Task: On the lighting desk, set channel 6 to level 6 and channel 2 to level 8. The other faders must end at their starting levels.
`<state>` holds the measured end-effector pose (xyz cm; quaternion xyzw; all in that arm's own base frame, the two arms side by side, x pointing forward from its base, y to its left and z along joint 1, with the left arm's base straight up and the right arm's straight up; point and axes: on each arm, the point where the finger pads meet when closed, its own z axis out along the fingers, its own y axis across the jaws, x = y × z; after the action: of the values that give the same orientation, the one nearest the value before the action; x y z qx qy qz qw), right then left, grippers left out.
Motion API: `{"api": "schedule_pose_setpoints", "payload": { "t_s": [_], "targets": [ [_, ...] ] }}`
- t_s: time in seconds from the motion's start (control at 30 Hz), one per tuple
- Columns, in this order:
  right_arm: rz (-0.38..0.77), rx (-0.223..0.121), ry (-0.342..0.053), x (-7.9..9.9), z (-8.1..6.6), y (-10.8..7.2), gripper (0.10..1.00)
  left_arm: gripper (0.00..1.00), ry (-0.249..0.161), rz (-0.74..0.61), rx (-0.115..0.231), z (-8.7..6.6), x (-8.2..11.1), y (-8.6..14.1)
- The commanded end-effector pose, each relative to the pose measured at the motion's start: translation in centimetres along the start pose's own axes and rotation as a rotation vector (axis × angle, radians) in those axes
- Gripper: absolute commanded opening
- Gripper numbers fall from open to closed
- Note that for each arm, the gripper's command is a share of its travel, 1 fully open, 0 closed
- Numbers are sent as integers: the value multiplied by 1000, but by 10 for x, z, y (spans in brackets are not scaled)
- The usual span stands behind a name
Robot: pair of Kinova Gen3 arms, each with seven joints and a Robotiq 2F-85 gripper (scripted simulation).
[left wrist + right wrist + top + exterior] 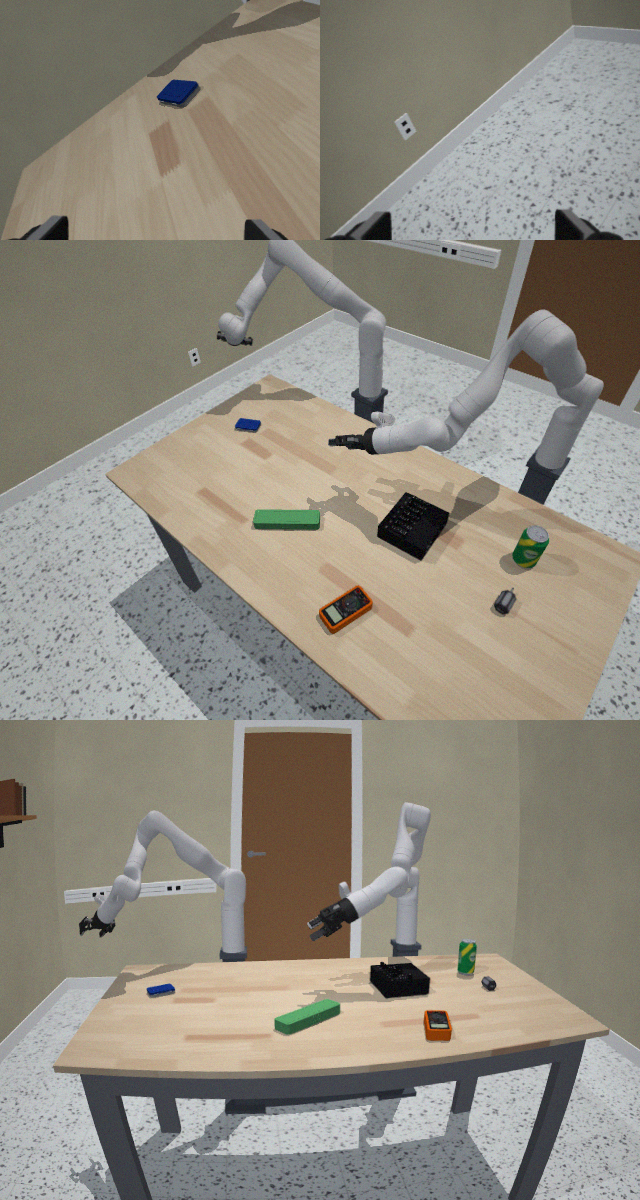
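The black lighting desk (430, 531) (405, 984) sits on the table, toward the arms' side. Small knobs show on its top, but channel numbers and fader levels are too small to read. My left gripper (331, 442) (312, 931) (156, 229) is open and empty, high above the table, beside the desk on the blue object's side. My right gripper (235, 340) (93, 930) (474, 226) is open and empty, high and far from the desk, out beyond the table end with the blue object. The desk is in neither wrist view.
A green block (286, 519) (307, 1016), an orange multimeter (345, 608) (437, 1025), a green can (529, 547) (466, 957) and a small dark motor (505, 601) (488, 983) stand or lie around the desk. A blue object (248, 424) (160, 989) (177, 91) lies near the far table end.
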<state>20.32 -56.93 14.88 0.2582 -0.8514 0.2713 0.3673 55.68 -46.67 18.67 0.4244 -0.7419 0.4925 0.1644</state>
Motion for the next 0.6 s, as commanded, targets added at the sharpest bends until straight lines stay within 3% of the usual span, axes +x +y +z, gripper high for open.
{"api": "schedule_pose_setpoints", "payload": {
  "t_s": [0.0, 0.03, 0.27, 0.5, 0.53, 0.57],
  "targets": [
    [116, -88, -21, 22, 13, 26, 1000, 1000, 1, 2, 2, 0, 1, -1],
    [116, -88, -21, 22, 13, 26, 1000, 1000, 1, 2, 2, 0, 1, -1],
    [413, -303, -50, 59, 32, 88, 1000, 1000, 1, 2, 2, 0, 1, -1],
    [708, -495, -72, 83, 36, 140, 1000, 1000, 1, 2, 2, 0, 1, -1],
    [749, -521, -74, 85, 36, 146, 1000, 1000, 1, 2, 2, 0, 1, -1],
    [749, -521, -74, 85, 36, 146, 1000, 1000, 1, 2, 2, 0, 1, -1]
  ]
}}
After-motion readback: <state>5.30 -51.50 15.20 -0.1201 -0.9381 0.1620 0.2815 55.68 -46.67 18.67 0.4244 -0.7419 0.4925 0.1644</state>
